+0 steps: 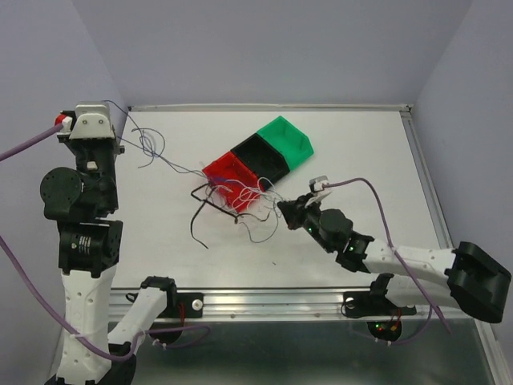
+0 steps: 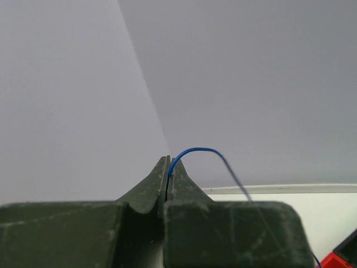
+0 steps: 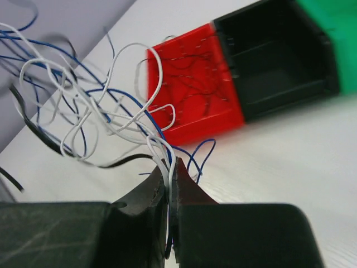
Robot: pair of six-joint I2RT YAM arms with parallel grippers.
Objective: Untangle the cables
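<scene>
Pale lavender-grey walls close in a white table (image 1: pixel 365 152), where three open bins sit touching in a diagonal row: a red bin (image 1: pixel 227 172) nearest the arms, a black bin (image 1: pixel 262 156) in the middle, and a green bin (image 1: pixel 288 137) farthest back.

The cables (image 1: pixel 240 197) form a loose, scribbly clump of thin blue, white and black strands. The clump lies over the near edge of the red bin and spills onto the table just in front of it. A few strands trail away towards the far left corner, rising to the left gripper (image 1: pixel 119 147), which is held high above the table near the left wall.

The left wrist view shows the left gripper (image 2: pixel 168 163) with its fingers pressed together. A single blue strand (image 2: pixel 196 149) is pinched between the tips and arcs over to the right.

The right gripper (image 1: pixel 283 210) reaches in low from the right, at the clump's right side, just beside the red bin. In its own wrist view the right gripper (image 3: pixel 172 170) is closed, with white and blue strands (image 3: pixel 111 117) nipped between the fingertips. The rest of the tangle fans up and to the left, in front of the red bin (image 3: pixel 192 84).
</scene>
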